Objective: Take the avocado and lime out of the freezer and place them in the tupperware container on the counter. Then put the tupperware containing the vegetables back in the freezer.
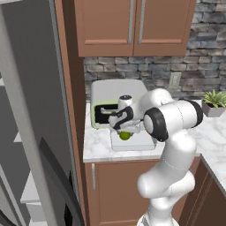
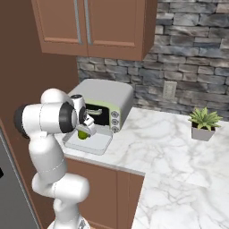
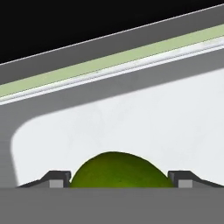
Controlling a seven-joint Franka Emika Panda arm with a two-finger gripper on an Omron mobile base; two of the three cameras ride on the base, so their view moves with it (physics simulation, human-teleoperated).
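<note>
I had the gripper (image 3: 113, 181) low over the tupperware container (image 1: 145, 142), jaws spread wide, the avocado (image 3: 117, 170) between its tips, resting inside. I judged lifting straight up safest, avoiding nudging the fruit.

The tray (image 1: 132, 143) sits on the counter (image 1: 99, 148), right in front of the toaster oven (image 1: 117, 95). The fruit (image 1: 125, 135) is over the tray.

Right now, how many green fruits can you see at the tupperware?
1: a green fruit sits between the open claw fingers, just over the tupperware container in front of the toaster oven. Another could be hidden behind the claw.
</note>
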